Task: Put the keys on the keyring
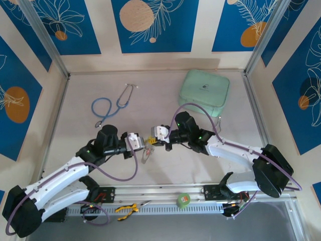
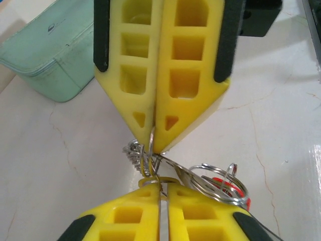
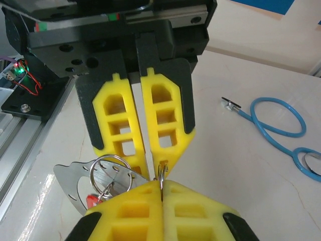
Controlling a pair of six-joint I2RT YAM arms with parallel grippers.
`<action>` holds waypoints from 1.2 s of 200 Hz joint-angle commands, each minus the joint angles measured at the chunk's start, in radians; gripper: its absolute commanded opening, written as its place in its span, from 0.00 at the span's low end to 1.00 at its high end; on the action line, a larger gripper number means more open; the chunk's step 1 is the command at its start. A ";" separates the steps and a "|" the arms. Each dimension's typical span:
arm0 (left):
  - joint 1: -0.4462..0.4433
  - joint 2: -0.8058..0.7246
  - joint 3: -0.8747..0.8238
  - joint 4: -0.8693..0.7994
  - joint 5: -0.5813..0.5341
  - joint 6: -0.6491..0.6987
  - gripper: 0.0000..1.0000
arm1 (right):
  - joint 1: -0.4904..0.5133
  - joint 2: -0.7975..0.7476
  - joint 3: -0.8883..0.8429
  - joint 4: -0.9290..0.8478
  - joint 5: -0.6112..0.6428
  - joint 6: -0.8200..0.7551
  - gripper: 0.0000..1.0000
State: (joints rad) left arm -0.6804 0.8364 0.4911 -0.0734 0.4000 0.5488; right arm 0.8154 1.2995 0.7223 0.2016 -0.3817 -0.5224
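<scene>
Seen from above, two robot arms meet tip to tip at the middle of a pale desk [image 1: 165,100]. The left tool [image 1: 141,142] is slightly open and the right tool [image 1: 153,139] is pinched together on the keyring [image 1: 146,152], which is held between them. Small silver keys [image 2: 133,150] and a red tag [image 2: 223,184] hang from it. A blue stethoscope [image 1: 113,105] lies at 10 o'clock and a mint-green case [image 1: 204,93] at 1 o'clock.

Mid-table: left gripper [image 1: 142,142] at 9 o'clock, right gripper [image 1: 154,137] at 3, thin silver wire keyring [image 1: 146,151] between. Blue tube stethoscope [image 1: 107,106] at 11, pale green rounded case [image 1: 204,92] at 1.
</scene>
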 commanded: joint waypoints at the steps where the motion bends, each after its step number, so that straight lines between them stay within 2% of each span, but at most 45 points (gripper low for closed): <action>1: -0.009 -0.059 0.018 -0.092 -0.029 0.037 0.15 | 0.004 -0.005 -0.008 0.016 -0.002 -0.015 0.00; 33: -0.010 -0.091 0.054 -0.155 -0.049 0.057 0.21 | 0.010 -0.004 0.003 -0.020 0.003 -0.044 0.00; 103: -0.010 0.003 0.089 -0.085 0.030 0.036 0.25 | 0.033 0.002 0.020 -0.031 0.012 -0.055 0.00; 166: -0.009 0.021 0.099 -0.077 0.060 0.030 0.28 | 0.040 0.014 0.029 -0.036 0.023 -0.065 0.00; 209: -0.009 0.026 0.106 -0.077 0.076 0.028 0.26 | 0.050 0.017 0.035 -0.047 0.033 -0.074 0.00; 240: -0.010 0.029 0.108 -0.073 0.081 0.028 0.17 | 0.055 0.018 0.040 -0.056 0.037 -0.079 0.00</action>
State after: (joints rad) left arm -0.6811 0.8623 0.5652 -0.1650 0.4404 0.5770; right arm 0.8585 1.3113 0.7334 0.1638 -0.3428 -0.5838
